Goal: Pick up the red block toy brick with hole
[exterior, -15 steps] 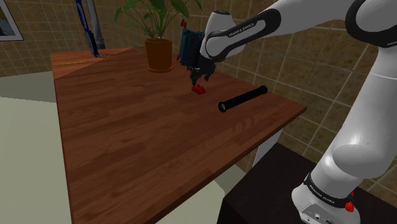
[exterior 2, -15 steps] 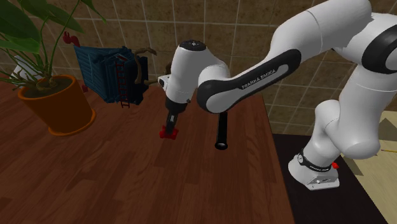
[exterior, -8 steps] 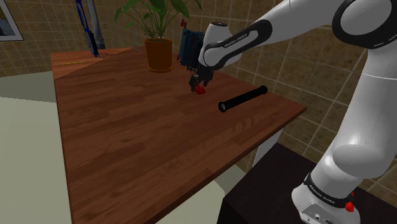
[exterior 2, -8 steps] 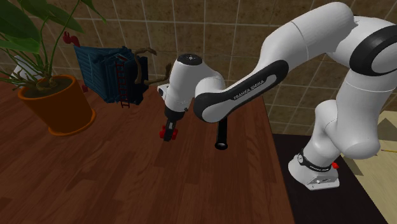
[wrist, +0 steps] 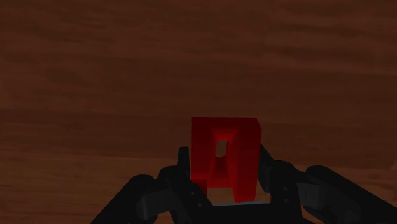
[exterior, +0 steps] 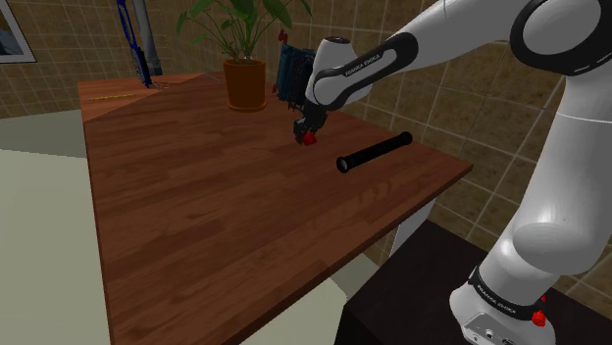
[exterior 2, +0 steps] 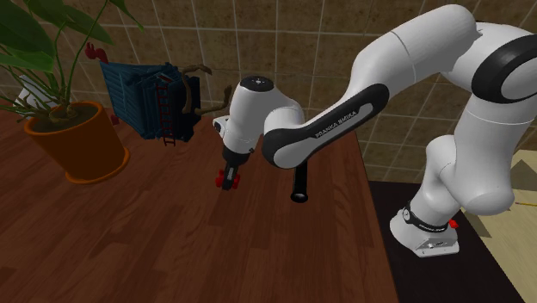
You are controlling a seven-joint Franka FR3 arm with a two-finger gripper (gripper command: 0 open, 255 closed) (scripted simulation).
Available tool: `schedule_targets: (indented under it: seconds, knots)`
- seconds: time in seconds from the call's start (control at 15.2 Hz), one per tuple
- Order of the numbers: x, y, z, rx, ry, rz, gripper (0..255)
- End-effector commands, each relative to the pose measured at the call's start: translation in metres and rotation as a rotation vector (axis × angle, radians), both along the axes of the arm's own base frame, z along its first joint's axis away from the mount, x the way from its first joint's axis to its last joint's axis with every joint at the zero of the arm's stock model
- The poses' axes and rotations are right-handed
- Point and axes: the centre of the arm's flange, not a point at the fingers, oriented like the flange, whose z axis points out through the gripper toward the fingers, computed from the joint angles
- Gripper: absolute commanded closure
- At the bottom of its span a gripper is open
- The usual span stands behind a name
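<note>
The red toy brick (wrist: 224, 159) has a hole through its middle and sits clasped between my two black fingers (wrist: 184, 170). My gripper (wrist: 224, 191) is shut on it, right at the wooden table top. From the side the red brick (exterior 2: 227, 179) peeks out under the gripper (exterior 2: 229, 174), low over the wood. In the shoulder view the brick (exterior: 308, 138) shows below the gripper (exterior: 305, 129), in front of the blue toy.
A black cylinder (exterior: 373, 153) lies on the wooden table (exterior: 216, 225) close to the gripper. A potted plant (exterior: 244, 83) and a blue toy structure (exterior 2: 146, 99) stand behind. The table's edge (exterior: 432, 191) runs near the cylinder; open wood lies toward the shoulder view's lower left.
The fingers have shut on the red brick. The hand settled slightly lower onto it over the last second; the brick stays at the same spot on the table.
</note>
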Motion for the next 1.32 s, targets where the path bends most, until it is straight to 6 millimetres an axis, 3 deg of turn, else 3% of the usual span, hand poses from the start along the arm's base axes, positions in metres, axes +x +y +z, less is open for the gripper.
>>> schedule_targets:
  seconds: [0.0, 0.2, 1.25]
  knots:
    - [0.0, -0.001, -0.001, 0.0, 0.003, -0.001, 255]
    - [0.0, -0.001, -0.002, -0.001, 0.003, -0.001, 255]
    - [0.0, -0.001, 0.078, -0.001, 0.003, -0.001, 255]
